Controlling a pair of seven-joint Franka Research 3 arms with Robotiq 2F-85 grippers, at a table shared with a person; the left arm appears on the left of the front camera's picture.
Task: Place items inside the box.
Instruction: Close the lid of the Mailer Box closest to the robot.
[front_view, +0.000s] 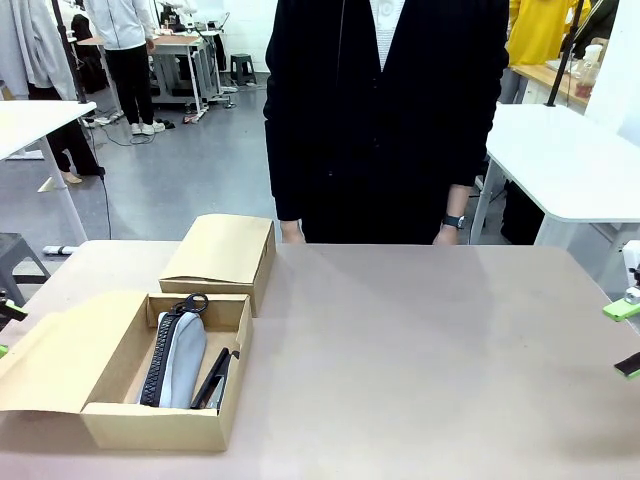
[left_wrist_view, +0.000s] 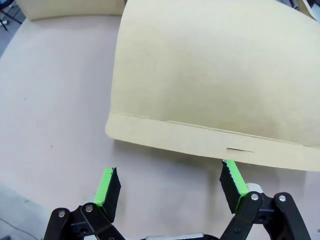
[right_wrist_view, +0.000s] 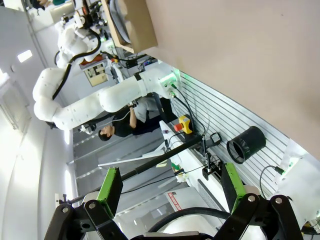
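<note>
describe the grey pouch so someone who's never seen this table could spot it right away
Start at the open cardboard box at the table's near left corner, flap folded out to the left. The grey zip pouch lies lengthwise inside, black zipper along its left edge. It is the pale, rounded item; the slim thing to its right is black.

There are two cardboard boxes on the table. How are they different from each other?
The near box lies open, its lid flap folded out to the left, while the far box is shut. The near box holds a grey pouch and a black item beside it; what the far box holds is hidden. The near box sits at the table's front, the far box behind it. Both are plain tan cardboard.
</note>
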